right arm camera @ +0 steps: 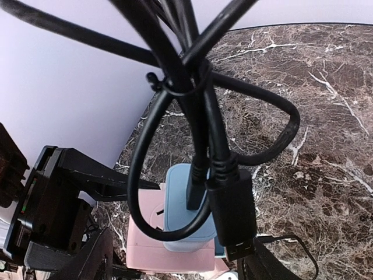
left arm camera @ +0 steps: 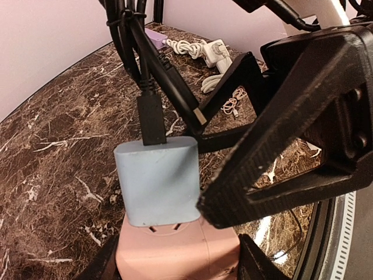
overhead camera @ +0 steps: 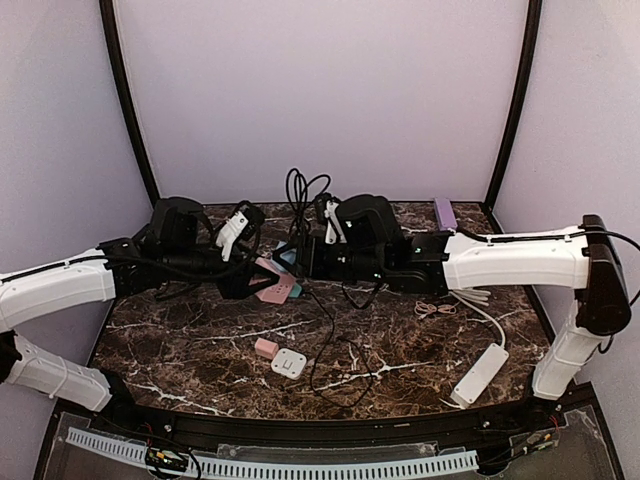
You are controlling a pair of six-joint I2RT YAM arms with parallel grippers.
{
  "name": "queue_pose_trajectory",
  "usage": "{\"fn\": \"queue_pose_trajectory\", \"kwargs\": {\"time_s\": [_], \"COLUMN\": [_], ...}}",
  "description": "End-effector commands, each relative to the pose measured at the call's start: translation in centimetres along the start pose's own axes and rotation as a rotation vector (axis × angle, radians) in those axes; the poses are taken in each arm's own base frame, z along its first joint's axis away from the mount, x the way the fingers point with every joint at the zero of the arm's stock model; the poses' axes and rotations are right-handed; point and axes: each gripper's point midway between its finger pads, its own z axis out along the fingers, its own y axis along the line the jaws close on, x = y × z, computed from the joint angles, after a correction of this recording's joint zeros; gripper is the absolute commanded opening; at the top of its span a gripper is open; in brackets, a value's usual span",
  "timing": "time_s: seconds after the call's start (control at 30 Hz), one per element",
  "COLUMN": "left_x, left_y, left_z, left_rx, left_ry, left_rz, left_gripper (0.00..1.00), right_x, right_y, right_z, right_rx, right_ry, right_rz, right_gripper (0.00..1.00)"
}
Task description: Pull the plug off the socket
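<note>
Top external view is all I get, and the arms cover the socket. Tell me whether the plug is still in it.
Observer: Left wrist view shows the light blue plug seated in the pink socket, not pulled out.
Operator: Confirm the left grip.
Observer: The left gripper is shut on the pink socket, one finger on each side of it.
Operator: Report the right one.
Observer: The right gripper straddles the light blue plug. Right wrist view shows space beside the plug, so it looks open, not clamped yet.
</note>
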Motion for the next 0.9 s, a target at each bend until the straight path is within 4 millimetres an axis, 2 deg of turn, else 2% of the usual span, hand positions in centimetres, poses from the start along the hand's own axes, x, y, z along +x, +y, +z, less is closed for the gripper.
{"fn": "queue_pose_trajectory", "kwargs": {"time_s": [0.0, 0.17, 0.27, 0.47, 0.6, 0.67, 0.77, 0.87], "left_x": [-1.7, -1.7, -1.8, -1.5, -1.2, -1.1, -1.0, -0.5], "left_y": [-0.9, -1.1, -1.4, -1.9, -1.8, -1.7, -1.6, -1.2], "left_z": [-1.1, -1.1, -0.9, -0.5, -0.3, -0.1, 0.2, 0.7], "left_rx": [0.008, 0.015, 0.037, 0.057, 0.05, 0.05, 0.048, 0.03], "left_ry": [-0.086, -0.091, -0.095, -0.088, -0.075, -0.063, -0.045, -0.012], "left_rz": [0.04, 0.042, 0.036, 0.034, 0.035, 0.029, 0.015, -0.006], "left_gripper": [0.01, 0.01, 0.01, 0.01, 0.02, 0.15, 0.51, 0.76], "right_x": [-1.4, -1.2, -1.5, -1.8, -2.2, -2.4, -2.9, -3.2], "right_y": [0.5, 0.5, 0.6, 1.1, 1.7, 1.8, 1.9, 2.1], "right_z": [0.9, 1.6, 1.9, 2.3, 1.9, 1.6, 1.3, 0.8], "right_rx": [-0.004, 0.0, -0.006, -0.029, -0.065, -0.071, -0.067, -0.052], "right_ry": [-0.041, -0.037, -0.053, -0.066, -0.091, -0.102, -0.126, -0.157], "right_rz": [0.007, 0.017, 0.025, 0.035, 0.021, 0.008, -0.018, -0.067], "right_gripper": [0.6, 0.53, 0.44, 0.16, 0.0, 0.0, 0.0, 0.0]}}
